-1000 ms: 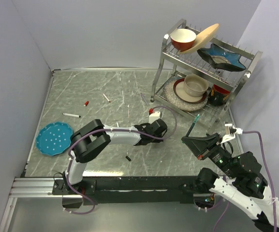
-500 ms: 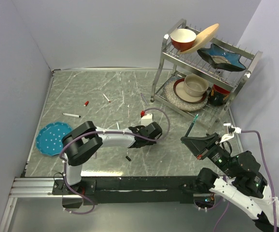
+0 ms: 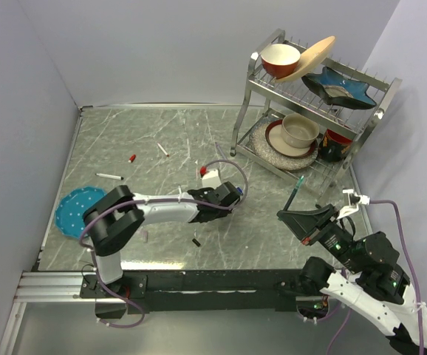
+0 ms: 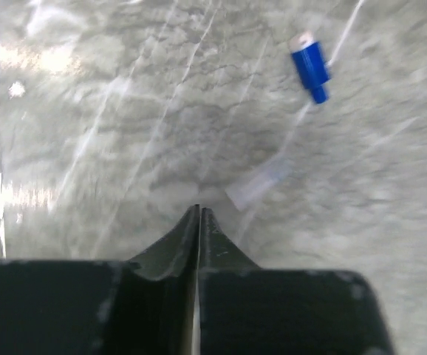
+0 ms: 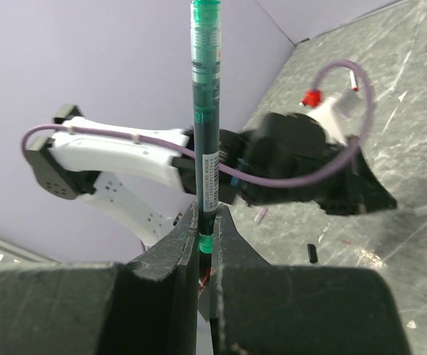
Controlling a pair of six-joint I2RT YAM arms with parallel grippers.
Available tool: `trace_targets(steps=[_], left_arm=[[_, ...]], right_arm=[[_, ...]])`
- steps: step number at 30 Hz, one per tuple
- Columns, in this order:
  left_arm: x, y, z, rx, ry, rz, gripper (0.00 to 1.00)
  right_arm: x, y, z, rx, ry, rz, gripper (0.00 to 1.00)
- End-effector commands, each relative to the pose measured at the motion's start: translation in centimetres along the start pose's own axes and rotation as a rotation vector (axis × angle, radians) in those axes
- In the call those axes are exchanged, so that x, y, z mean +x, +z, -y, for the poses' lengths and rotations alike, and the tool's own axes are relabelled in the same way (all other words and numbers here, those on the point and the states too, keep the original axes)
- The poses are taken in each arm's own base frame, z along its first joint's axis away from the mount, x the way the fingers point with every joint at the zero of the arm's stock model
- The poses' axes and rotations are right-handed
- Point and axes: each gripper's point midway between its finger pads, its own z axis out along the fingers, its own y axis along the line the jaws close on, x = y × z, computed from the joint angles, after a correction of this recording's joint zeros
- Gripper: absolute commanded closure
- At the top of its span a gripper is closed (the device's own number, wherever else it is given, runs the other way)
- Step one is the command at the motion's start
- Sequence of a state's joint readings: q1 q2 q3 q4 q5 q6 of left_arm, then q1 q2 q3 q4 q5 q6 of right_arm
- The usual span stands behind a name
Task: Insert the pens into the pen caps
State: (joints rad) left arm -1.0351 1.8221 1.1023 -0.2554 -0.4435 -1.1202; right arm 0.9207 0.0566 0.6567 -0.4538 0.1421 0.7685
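Note:
My right gripper (image 5: 206, 212) is shut on the dark teal-green pen (image 5: 205, 111) and holds it upright above the table at the right (image 3: 296, 192). My left gripper (image 4: 199, 211) is shut and empty, low over the table centre (image 3: 228, 198). A blue cap (image 4: 309, 65) and a clear cap (image 4: 256, 185) lie just ahead of its tips. A black cap (image 3: 196, 242) lies nearer the bases. A red cap (image 3: 132, 158) and two white pens (image 3: 162, 149) (image 3: 109, 176) lie at the back left.
A metal dish rack (image 3: 252, 83) with bowls and plates stands at the back right. A teal plate (image 3: 80, 211) lies at the left edge, partly under the left arm. Walls close the left and back sides.
My left arm has swung to the left with its gripper shut, low over the table. The right arm and its teal pen have not moved.

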Motion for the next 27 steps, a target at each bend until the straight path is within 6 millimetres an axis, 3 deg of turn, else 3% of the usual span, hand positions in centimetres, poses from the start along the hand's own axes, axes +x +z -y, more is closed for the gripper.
trace_targets(steps=[1,6,7,10,14,19,27], left_arm=[[-2.9,-3.6,1.9,0.047,-0.237,0.03,0.84],[-3.1,-4.6,5.1,0.123,-0.349,-0.036,0.84],[-3.0,-4.9,7.0,0.201,-0.353,-0.062,0.88],[-2.0,-4.2,8.1,0.244,-0.325,-0.101,0.99],[-0.2,-2.2,7.8,0.206,-0.291,-0.142,0.99],[0.7,-1.3,7.1,0.182,-0.287,-0.16,0.99],[0.9,1.4,4.0,0.078,-0.285,-0.156,0.99]], right_arm=[[-1.2,-0.5,-0.9,-0.008,0.005,0.019,1.0],[-1.2,-0.8,-0.5,0.001,0.003,0.024,1.0],[-1.3,-0.9,-0.5,0.003,0.001,0.028,1.0],[-1.9,-1.3,-0.6,0.01,-0.014,0.041,1.0],[-2.8,-2.0,-1.0,0.014,-0.029,0.058,1.0],[-3.2,-2.4,-0.9,0.013,-0.027,0.08,1.0],[-2.9,-2.3,-1.0,0.005,-0.017,0.068,1.0]])
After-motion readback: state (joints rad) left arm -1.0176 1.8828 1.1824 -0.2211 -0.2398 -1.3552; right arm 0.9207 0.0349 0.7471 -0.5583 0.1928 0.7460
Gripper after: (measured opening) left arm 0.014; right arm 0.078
